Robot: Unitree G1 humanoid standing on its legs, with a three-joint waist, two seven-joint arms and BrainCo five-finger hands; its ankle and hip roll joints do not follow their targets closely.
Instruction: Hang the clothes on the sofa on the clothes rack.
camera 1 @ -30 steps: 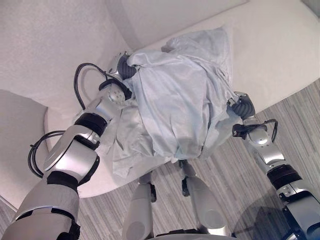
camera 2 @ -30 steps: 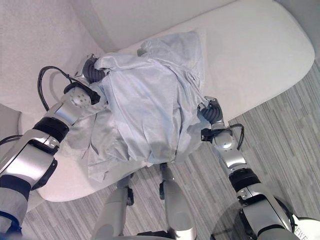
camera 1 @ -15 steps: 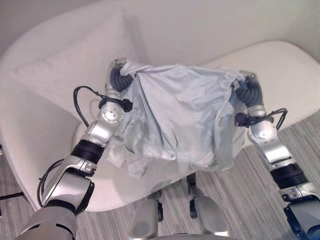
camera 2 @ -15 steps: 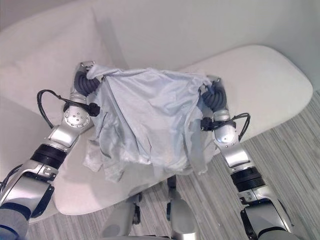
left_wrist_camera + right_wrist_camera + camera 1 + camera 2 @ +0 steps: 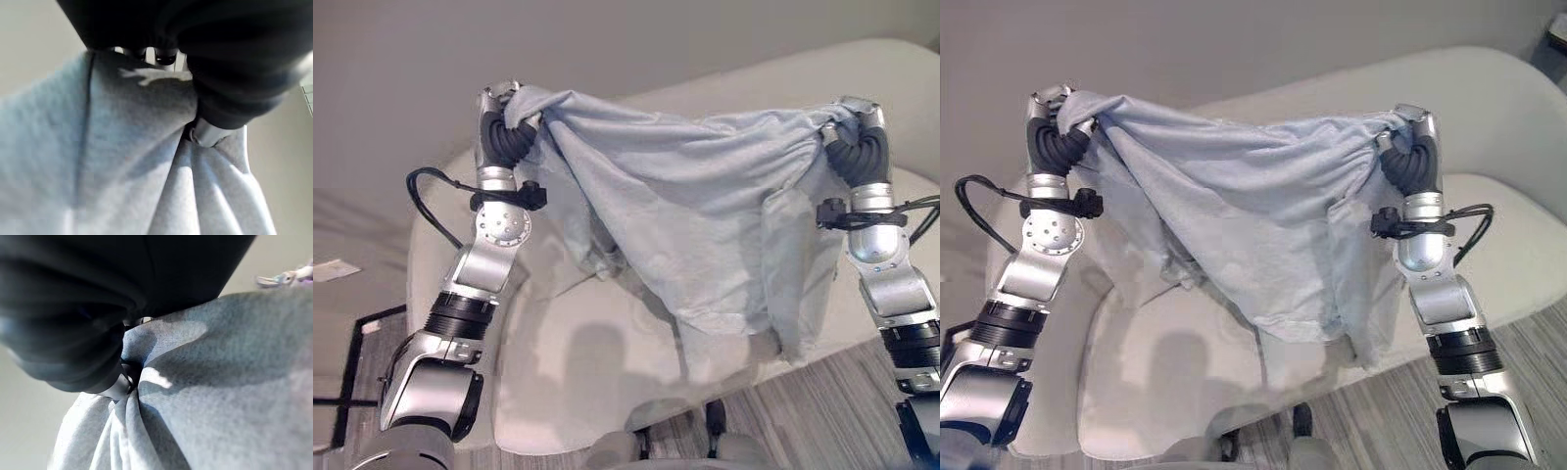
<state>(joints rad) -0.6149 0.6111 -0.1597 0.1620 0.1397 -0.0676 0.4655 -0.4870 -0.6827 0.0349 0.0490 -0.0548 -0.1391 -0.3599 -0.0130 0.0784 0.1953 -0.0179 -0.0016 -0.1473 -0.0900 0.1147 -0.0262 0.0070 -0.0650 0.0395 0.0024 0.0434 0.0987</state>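
Words: none can be read.
Numbers: none can be read.
Signs: none can be read.
Cloth (image 5: 705,211): no print is seen on it.
Sofa (image 5: 1508,108): no label is seen on it.

The fingers of the left hand (image 5: 505,110) are buried in a bunched corner of the garment (image 5: 695,225); the grip itself is not visible. The same applies to the right hand (image 5: 855,122) at the opposite corner. In both wrist views, dark cover and cloth mask the fingers. The garment's type cannot be determined from its folds. The sofa (image 5: 891,88) is cut off at the frame edges.
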